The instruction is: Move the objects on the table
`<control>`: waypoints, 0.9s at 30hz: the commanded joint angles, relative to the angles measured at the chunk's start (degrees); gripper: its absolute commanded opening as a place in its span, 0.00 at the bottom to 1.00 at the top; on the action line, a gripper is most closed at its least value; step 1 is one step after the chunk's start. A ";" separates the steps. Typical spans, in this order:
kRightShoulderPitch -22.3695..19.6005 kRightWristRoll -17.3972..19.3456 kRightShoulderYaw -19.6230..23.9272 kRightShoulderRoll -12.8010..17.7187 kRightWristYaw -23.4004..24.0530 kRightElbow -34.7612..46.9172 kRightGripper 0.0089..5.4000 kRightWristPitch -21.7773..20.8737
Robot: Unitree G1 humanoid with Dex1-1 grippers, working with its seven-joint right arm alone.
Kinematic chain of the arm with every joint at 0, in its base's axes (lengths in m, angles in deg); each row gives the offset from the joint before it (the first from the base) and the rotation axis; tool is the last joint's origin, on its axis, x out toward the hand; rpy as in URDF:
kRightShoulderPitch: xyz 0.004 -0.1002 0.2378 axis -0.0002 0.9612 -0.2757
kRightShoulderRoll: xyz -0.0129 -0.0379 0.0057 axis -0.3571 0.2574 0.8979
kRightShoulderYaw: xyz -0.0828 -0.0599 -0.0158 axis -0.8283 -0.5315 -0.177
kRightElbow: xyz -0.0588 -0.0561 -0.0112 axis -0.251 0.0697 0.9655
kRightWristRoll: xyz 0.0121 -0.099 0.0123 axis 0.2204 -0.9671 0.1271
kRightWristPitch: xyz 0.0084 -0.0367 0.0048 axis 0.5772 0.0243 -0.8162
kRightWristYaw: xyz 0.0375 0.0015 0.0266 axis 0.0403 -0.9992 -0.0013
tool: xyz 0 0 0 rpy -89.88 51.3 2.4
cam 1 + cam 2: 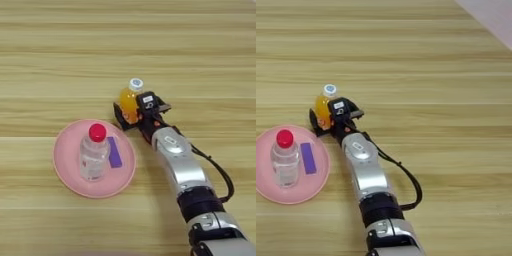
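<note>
**Gripper open around the orange-drink bottle beside the pink plate**

The two black fingers (120, 114) of the right gripper (131, 112) sat one on each side of the orange-drink bottle (129, 98), spread open. The bottle stood upright on the table (60, 60), its white cap (136, 83) showing above the gripper's black housing. Behind the fingers the wrist carried a small white label, and the silver forearm (182, 162) ran back toward the lower right edge, with a black cable looping along its outer side.

Just to the left of the gripper lay a round pink plate (67, 170). On it stood the clear plastic bottle (94, 157), upright, with its red cap (97, 132) on top. A flat purple piece (115, 152) lay on the plate just beside that bottle, on the side nearer the gripper. The orange-drink bottle stood off the plate, near its upper right rim.
</note>
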 commanded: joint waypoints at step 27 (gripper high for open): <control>9.52 1.95 2.13 2.77 -1.93 20.96 1.00 10.07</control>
